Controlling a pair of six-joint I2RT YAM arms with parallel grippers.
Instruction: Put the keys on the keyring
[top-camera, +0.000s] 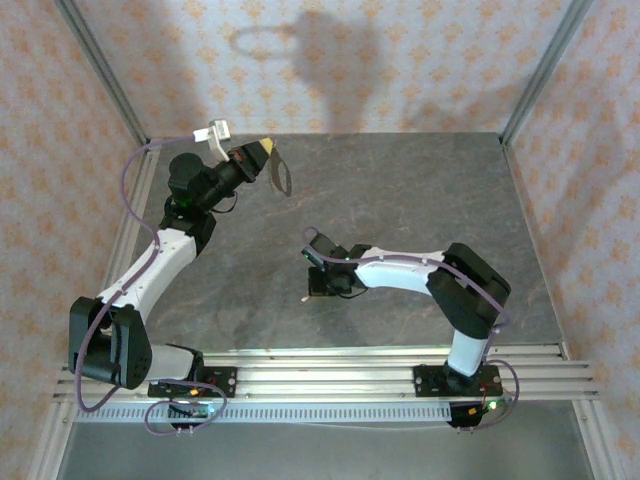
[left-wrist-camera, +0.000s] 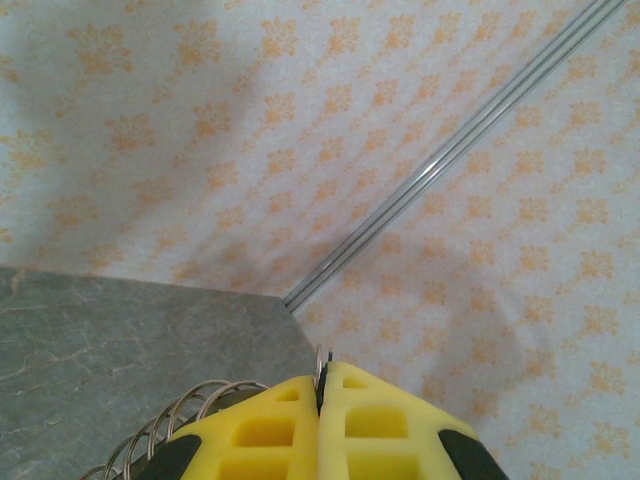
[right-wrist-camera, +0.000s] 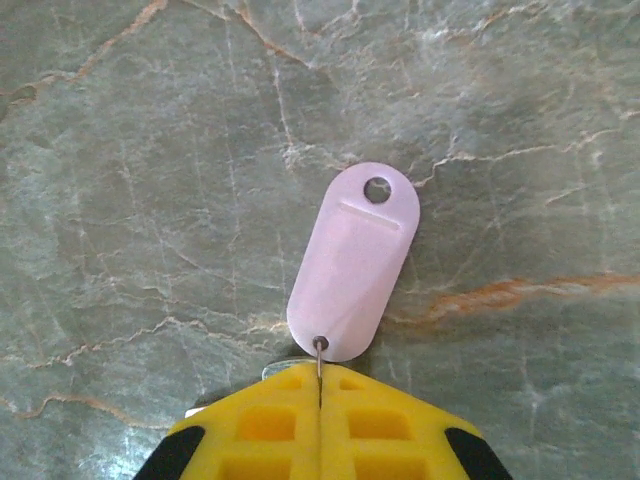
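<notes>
My left gripper (top-camera: 262, 150) is raised over the table's back left corner, shut on the keyring (top-camera: 288, 182), a thin oval ring that hangs below it. In the left wrist view the ring's thin edge (left-wrist-camera: 323, 358) sticks up between the closed yellow fingers of the left gripper (left-wrist-camera: 322, 388), and a fringe of small wire loops (left-wrist-camera: 185, 412) shows at the left. My right gripper (top-camera: 314, 288) is down at the table's middle. Its yellow fingers (right-wrist-camera: 270, 420) are shut on a thin wire loop (right-wrist-camera: 319, 358) threaded through a pale lilac key tag, which lies flat on the table.
The table (top-camera: 400, 190) is grey-green stone with orange veins. Patterned walls and slanted aluminium posts (top-camera: 538, 62) close in the back and sides. An aluminium rail (top-camera: 330, 375) carrying both arm bases runs along the near edge.
</notes>
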